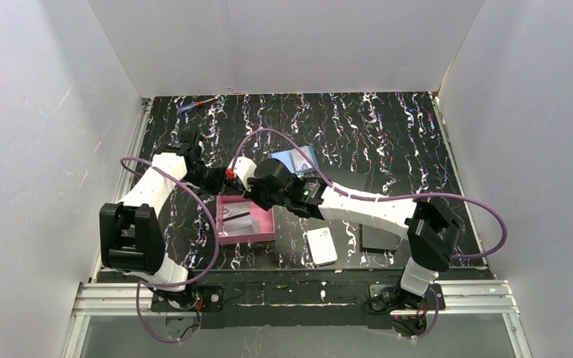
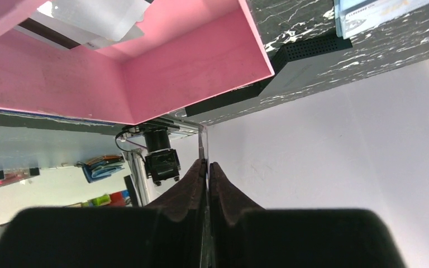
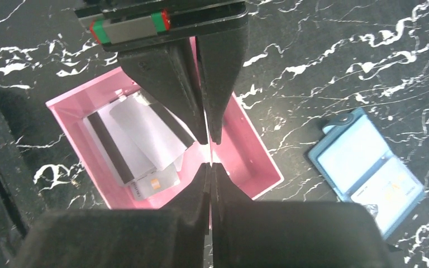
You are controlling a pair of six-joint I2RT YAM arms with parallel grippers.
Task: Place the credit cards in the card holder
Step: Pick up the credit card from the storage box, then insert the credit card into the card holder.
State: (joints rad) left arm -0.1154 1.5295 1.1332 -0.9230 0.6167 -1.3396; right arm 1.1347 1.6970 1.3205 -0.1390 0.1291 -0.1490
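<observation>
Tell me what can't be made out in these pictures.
Right wrist view: the left tool covers some credit cards, count unclear; whether it and the right tool pinch a card, too thin to see.
Top view: the right arm's wrist hides both tools' tips over the pink tray.
Left wrist view: the top edge cuts off the card holder.

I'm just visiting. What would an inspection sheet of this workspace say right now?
Surface: black marbled table.
Job's things: cards piled in the pink tray; wallet lying open on the table, apart from the tray.
Clutter: white block, black slab, thin red-and-blue stick at the back.
Claws: left claw and right claw both shut, tip to tip above the tray; a card between them, cannot tell.
Cables: purple cables arch above the table.
Surroundings: white walls on three sides.
</observation>
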